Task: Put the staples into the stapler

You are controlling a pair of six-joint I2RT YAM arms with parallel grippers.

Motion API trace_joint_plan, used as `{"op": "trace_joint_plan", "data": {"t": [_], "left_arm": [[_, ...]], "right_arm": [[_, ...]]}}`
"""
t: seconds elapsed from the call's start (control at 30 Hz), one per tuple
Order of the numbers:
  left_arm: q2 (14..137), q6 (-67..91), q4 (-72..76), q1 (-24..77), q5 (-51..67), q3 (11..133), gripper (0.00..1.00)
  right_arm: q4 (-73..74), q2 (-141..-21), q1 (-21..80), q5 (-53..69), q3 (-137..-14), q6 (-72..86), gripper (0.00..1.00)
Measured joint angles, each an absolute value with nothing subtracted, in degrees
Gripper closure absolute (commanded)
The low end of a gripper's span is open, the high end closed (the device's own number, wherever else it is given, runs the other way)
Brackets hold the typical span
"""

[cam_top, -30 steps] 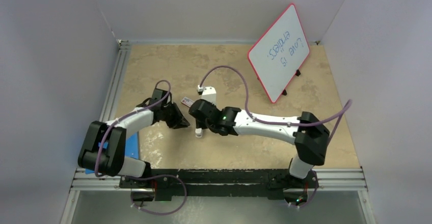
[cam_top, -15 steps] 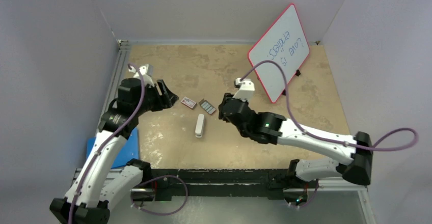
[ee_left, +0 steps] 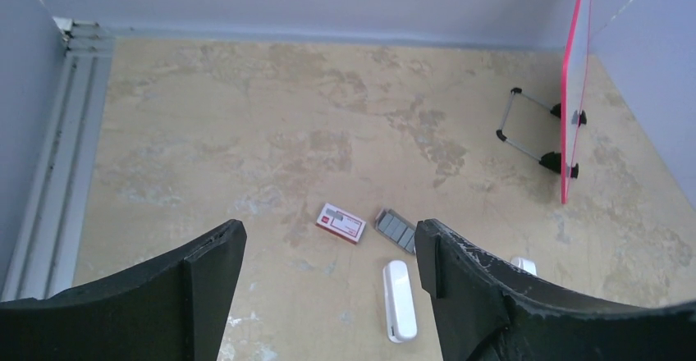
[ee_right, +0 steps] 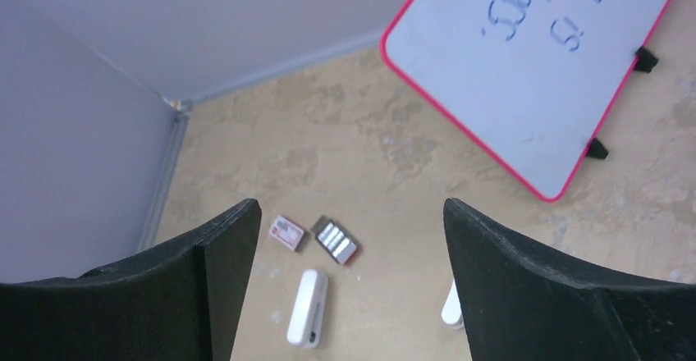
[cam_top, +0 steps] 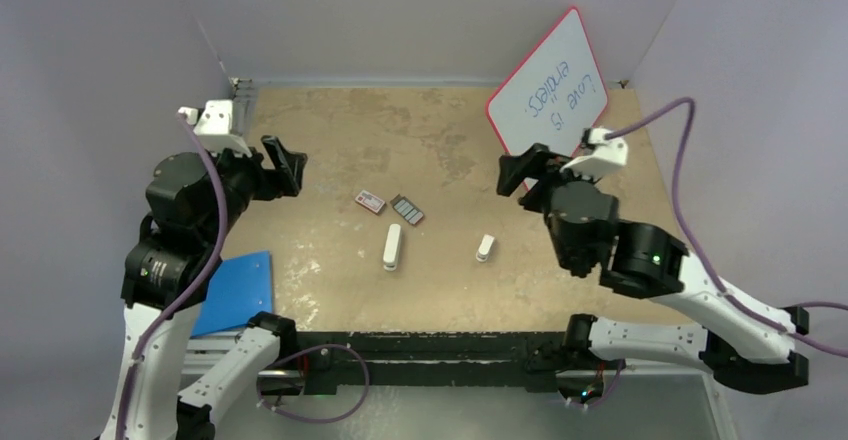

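Spreading wide above a mottled beige tabletop (cam_top: 330,130), the black-and-white left arm (cam_top: 165,260) and right arm (cam_top: 640,260) hang clear of the work. The left gripper (cam_top: 283,167) and the right gripper (cam_top: 518,178) are both gaping and holding nothing. A pink-framed whiteboard (cam_top: 548,100) leans on wire feet at the far right. Its blue handwriting is upside down and hard to read, and its edges are cut off in both wrist views. A flat blue pad (cam_top: 240,290) at the near left lies partly hidden under the left arm. Mid-table, between the arms, the slim white bar-shaped stapler (cam_top: 392,247) lies untouched. Just beyond it sits the small tray of grey staples (cam_top: 407,209). Its red-and-white cardboard sleeve (cam_top: 370,201) lies close by on the left, not touching. A short stubby white piece (cam_top: 485,248) rests to the stapler's right, half masked by a black finger in each wrist view. A second ago both grippers crowded over the table's centre, covering part of the stapler; now they have drawn back to either side.
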State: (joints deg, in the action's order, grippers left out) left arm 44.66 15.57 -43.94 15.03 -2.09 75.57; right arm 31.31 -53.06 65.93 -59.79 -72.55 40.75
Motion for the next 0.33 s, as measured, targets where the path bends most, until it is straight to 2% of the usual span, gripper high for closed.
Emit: {"op": "trace_joint_plan", "data": {"t": [0.33], "left_arm": [[42.48, 13.8, -46.52, 15.03, -3.01, 79.35, 0.2]], "right_arm": [[29.19, -45.98, 65.87, -63.96, -76.14, 35.0, 0.09]]}}
